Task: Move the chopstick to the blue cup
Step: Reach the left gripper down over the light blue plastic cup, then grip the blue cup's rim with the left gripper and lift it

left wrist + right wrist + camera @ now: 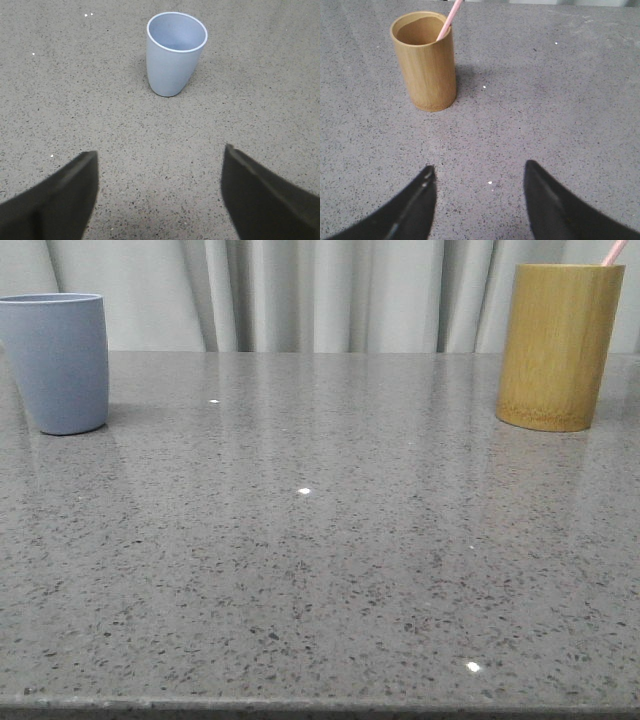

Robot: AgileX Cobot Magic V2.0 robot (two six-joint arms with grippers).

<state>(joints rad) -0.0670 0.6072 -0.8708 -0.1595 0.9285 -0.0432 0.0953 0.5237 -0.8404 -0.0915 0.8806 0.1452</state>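
Observation:
The blue cup [56,360] stands upright at the table's far left; the left wrist view shows the blue cup [175,52] empty. A pale pink chopstick [613,252] leans out of the yellow-brown bamboo cylinder [558,345] at the far right. In the right wrist view the chopstick [449,19] rests against the bamboo cylinder's [425,62] rim. My left gripper [160,152] is open over bare table, short of the blue cup. My right gripper [480,167] is open too, short of the cylinder, holding nothing. Neither gripper shows in the front view.
Grey speckled stone table [320,540] spans the front view, its front edge at the bottom. Pale curtains [300,290] hang behind the far edge.

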